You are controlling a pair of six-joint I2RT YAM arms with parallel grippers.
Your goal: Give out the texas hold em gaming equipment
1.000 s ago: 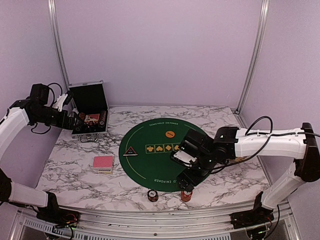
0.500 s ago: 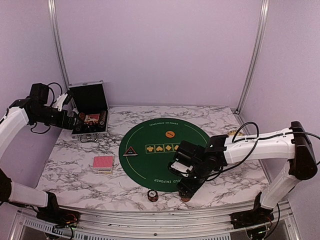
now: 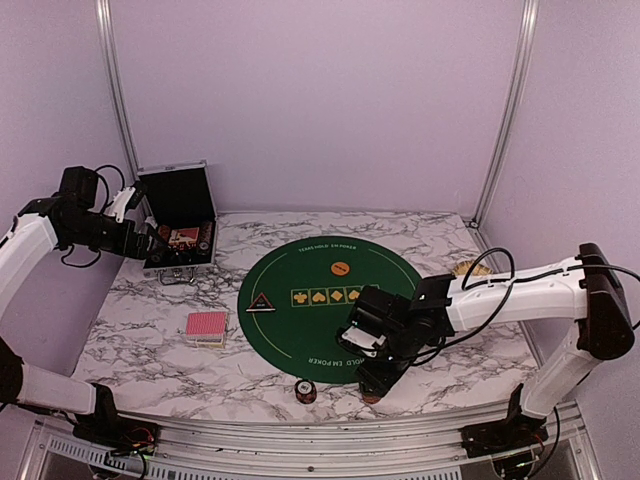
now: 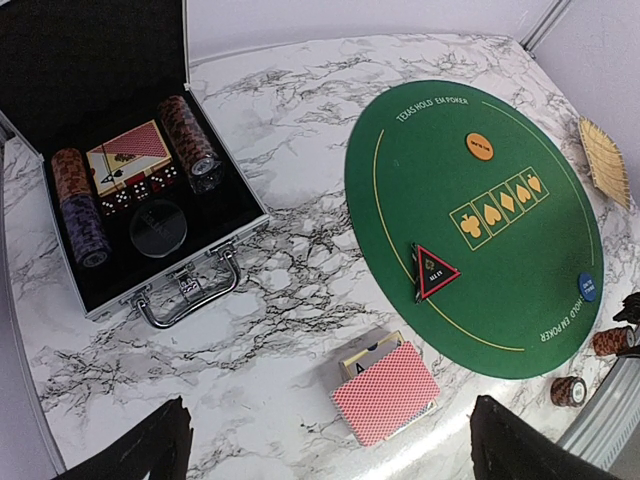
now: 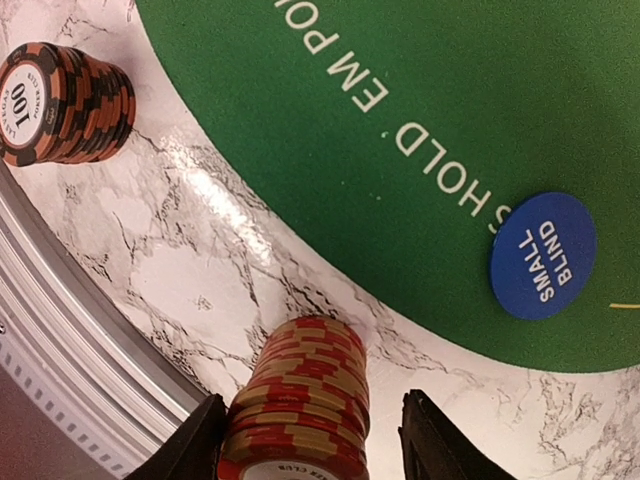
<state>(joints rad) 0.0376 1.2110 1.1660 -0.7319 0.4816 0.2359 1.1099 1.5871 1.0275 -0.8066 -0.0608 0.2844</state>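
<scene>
A red-and-tan poker chip stack (image 5: 300,400) stands on the marble just off the green mat (image 5: 400,100). My right gripper (image 5: 315,445) is open astride it, the left finger against its side and a gap before the right finger (image 5: 440,440). From above, that gripper (image 3: 372,385) hides the stack. A darker chip stack (image 5: 60,100) stands apart to the left (image 3: 306,391). The blue button (image 5: 543,255), orange button (image 3: 340,267) and black triangular marker (image 3: 261,303) lie on the mat. Pink-backed playing cards (image 4: 385,392) lie on the marble. My left gripper (image 4: 325,455) hangs open, high near the case.
The open silver-edged case (image 4: 130,180) at the back left holds more chip rows, a card deck and dice. A tan woven piece (image 4: 605,160) lies at the mat's right. The table's metal front rail (image 5: 60,330) runs close in front of the chip stacks.
My right gripper has dropped toward the front edge around the red-and-tan chip stack, and its jaws have narrowed. The left arm has not moved.
</scene>
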